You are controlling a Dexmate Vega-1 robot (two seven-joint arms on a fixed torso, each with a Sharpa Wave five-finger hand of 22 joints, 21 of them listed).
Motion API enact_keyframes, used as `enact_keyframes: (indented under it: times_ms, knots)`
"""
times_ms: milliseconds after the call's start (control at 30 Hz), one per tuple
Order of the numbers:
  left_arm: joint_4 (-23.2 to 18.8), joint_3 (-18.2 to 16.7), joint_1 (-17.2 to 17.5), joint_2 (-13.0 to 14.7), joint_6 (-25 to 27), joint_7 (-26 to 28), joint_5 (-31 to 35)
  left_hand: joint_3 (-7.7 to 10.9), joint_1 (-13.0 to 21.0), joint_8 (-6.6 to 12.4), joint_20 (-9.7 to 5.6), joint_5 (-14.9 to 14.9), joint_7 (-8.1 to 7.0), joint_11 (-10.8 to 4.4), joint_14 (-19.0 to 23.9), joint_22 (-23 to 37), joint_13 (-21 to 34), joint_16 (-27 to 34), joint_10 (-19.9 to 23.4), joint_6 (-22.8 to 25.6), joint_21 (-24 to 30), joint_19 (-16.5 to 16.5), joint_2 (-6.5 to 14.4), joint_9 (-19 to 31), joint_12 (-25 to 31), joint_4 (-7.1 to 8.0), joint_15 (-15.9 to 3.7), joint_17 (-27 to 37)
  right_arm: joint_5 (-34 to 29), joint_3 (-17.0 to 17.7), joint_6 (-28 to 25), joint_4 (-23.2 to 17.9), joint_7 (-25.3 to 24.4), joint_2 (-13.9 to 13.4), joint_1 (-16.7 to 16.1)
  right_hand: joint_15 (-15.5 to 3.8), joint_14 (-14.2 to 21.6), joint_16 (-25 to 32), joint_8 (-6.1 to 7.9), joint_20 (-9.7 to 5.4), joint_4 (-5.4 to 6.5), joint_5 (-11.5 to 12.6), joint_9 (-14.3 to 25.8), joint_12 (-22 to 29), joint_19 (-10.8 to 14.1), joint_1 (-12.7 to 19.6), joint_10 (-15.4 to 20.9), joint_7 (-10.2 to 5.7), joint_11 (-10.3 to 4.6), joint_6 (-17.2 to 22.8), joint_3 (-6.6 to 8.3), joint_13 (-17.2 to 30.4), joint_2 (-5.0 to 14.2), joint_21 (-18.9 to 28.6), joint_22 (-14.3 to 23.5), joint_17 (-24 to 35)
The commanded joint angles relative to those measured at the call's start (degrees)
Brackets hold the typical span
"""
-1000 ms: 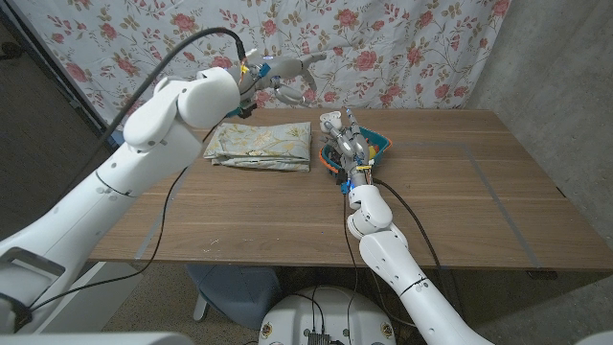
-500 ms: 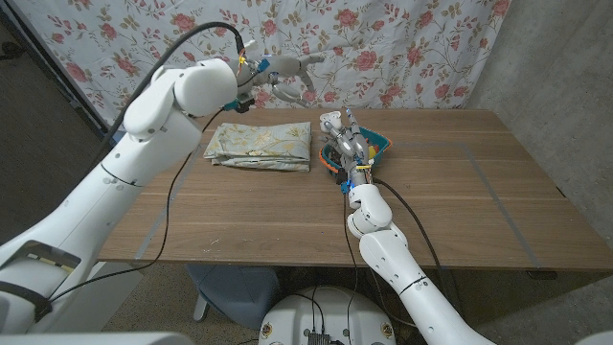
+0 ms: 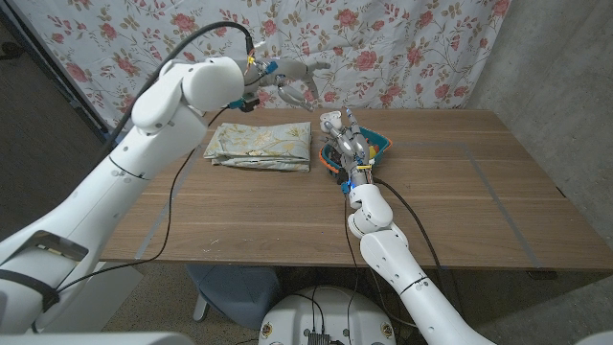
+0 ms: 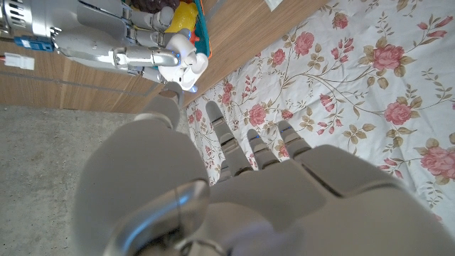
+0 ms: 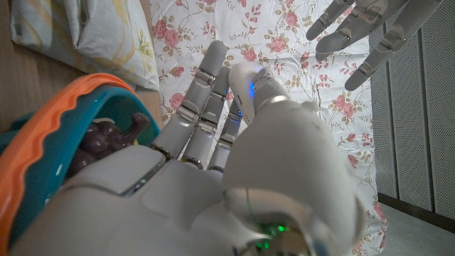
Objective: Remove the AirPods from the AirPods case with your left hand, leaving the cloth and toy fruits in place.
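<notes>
Fingers of your left hand point(image 3: 295, 79) are spread wide and hold nothing; it hangs in the air in front of the flowered curtain point(image 3: 402, 48), above the far edge of the wooden table point(image 3: 450, 201). From that hand, the folded cloth point(image 3: 261, 146) lies at about seven o'clock on the table, with pale green and yellow print, flat and apart from both hands. Moving rightward, you have your right hand point(image 3: 345, 142) standing at the bowl point(image 3: 381, 144), which has a teal wall and an orange rim; its fingers reach up close together, and you cannot tell from the head view whether they hold anything. In the left wrist view the same hand point(image 4: 135, 43) shows a small white object point(image 4: 186, 60) at its fingertips, with a yellow toy fruit point(image 4: 183, 16) in the bowl just beside it; whether that white object is the AirPods case cannot be told. In the right wrist view a dark purple grape-like toy fruit point(image 5: 106, 139) sits inside the bowl, touching its wall, with the cloth beyond it at roughly eleven o'clock and your left hand's open fingers point(image 5: 370, 35) in the air at one o'clock.
</notes>
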Motion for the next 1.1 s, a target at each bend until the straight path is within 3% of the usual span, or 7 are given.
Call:
enact_keyframes:
  times_ms: [33,233,333,633,1100]
  knots:
    - [0.53,1.33,-1.03,-1.29,0.34,-3.61,3.36,-0.15,0.77,0.16,0.14,-0.31,-0.36,0.05,0.24,0.09,0.29,0.33,0.56,-7.41,0.21,0.02,0.02,0.15,0.45,0.17,-0.11,0.07,0.46,0.19,0.18,-0.34,0.43,-0.13,-0.25,-9.94,2.28,-0.25,0.34,-7.04,0.03,0.34,0.20,0.44,-0.61,0.45,5.21,0.12,-5.20,-0.43,-0.18,0.05,0.05,0.32,0.06,0.23]
    - [-0.37,2.61,-0.39,-1.14,-2.18,-3.02,9.73,0.24,1.55,0.23,0.30,-0.20,-0.11,0.05,0.20,0.10,0.34,0.27,0.51,-7.11,0.17,-0.03,0.75,0.15,0.35,0.01,0.11,0.07,0.65,0.05,-0.04,-0.39,0.81,-0.16,-0.17,-9.94,2.30,-0.31,0.40,-7.03,0.05,0.36,0.19,0.35,-0.73,0.48,5.20,0.25,-5.18,-0.38,-0.23,-0.03,0.07,0.56,0.05,0.26]
    - [0.42,1.48,-0.02,-2.89,-0.77,-4.82,8.50,0.21,1.63,0.32,0.24,-0.21,-0.22,0.06,0.19,0.10,0.35,0.24,0.47,-6.79,0.16,-0.04,0.79,0.15,0.29,0.02,0.04,0.06,0.54,0.00,-0.13,-0.44,0.77,-0.17,-0.16,-9.94,2.33,-0.35,0.44,-7.02,0.06,0.37,0.19,0.36,-0.80,0.49,5.21,0.30,-5.16,-0.34,-0.27,0.01,0.08,0.72,0.04,0.28]
    - [0.55,0.74,0.81,-4.15,-1.94,-5.45,10.78,-0.65,0.29,0.40,0.17,-0.67,-0.43,0.26,0.22,0.10,0.36,0.23,0.46,-6.03,0.15,0.00,0.37,0.15,0.07,0.84,0.05,0.15,0.69,0.00,-0.47,-0.54,0.99,-0.26,-0.20,-9.95,2.35,-0.44,0.50,-7.01,0.06,0.40,0.18,0.37,-0.94,0.53,5.31,0.33,-5.24,-0.26,-0.34,0.04,0.09,1.06,0.02,0.32]
    - [1.00,0.21,1.75,-5.83,-2.96,-6.45,12.44,-1.86,-2.22,0.84,0.01,-1.31,0.46,0.22,0.43,0.14,0.23,0.37,0.88,-3.79,0.22,0.24,0.67,0.13,-0.29,2.04,0.09,0.25,1.04,-0.31,0.34,-0.43,1.72,0.19,-0.38,-9.96,2.41,-0.56,0.56,-7.00,0.06,0.46,0.17,0.33,-1.15,0.60,5.49,0.33,-5.04,-0.13,-0.44,-0.07,0.07,1.58,-0.01,0.38]
